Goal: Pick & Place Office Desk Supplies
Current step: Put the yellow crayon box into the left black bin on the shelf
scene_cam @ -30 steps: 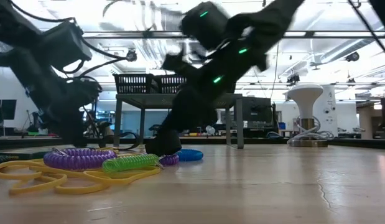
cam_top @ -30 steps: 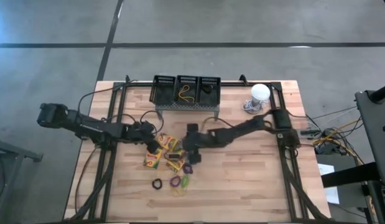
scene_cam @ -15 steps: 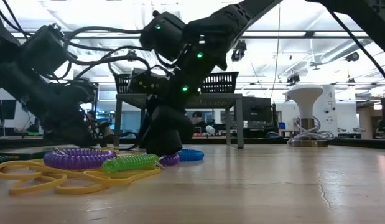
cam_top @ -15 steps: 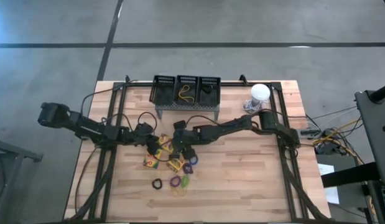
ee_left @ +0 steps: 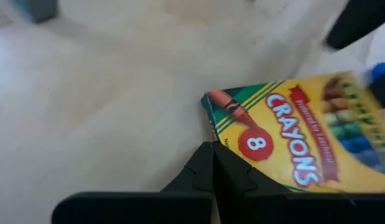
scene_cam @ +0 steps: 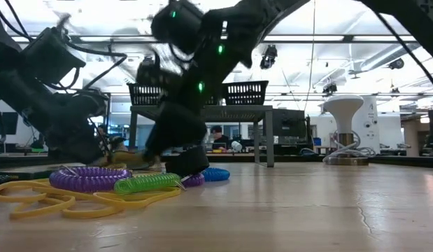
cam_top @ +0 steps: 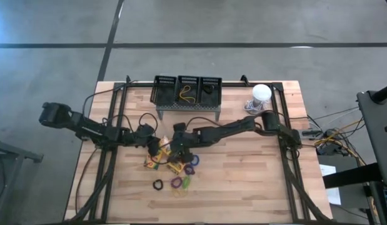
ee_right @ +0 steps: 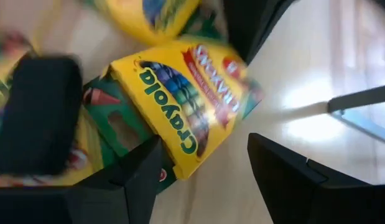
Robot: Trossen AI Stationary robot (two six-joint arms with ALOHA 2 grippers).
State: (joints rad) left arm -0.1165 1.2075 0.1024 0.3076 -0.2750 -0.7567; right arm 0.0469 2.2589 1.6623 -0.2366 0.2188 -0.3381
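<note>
While our right gripper (cam_top: 175,152) is hovering with jaws apart over the crayon boxes (cam_top: 163,156), our left gripper (cam_top: 153,148) is crowding their edge. Its jaws are shut.

In the high view the surface (cam_top: 243,181) fills the middle of the frame. Three mesh baskets (cam_top: 187,89) sit side by side at its upper centre, on a perforated stand (cam_top: 187,107). A dome object (cam_top: 261,93) stands to their right, near the upper right corner. The crayon boxes (cam_top: 163,157) lie clustered at centre, below the stand. The band loops (cam_top: 175,183) lie just below the boxes, toward the lower edge. The left end effector (cam_top: 153,148) meets the cluster from the left, the right end effector (cam_top: 178,150) from the right
</note>
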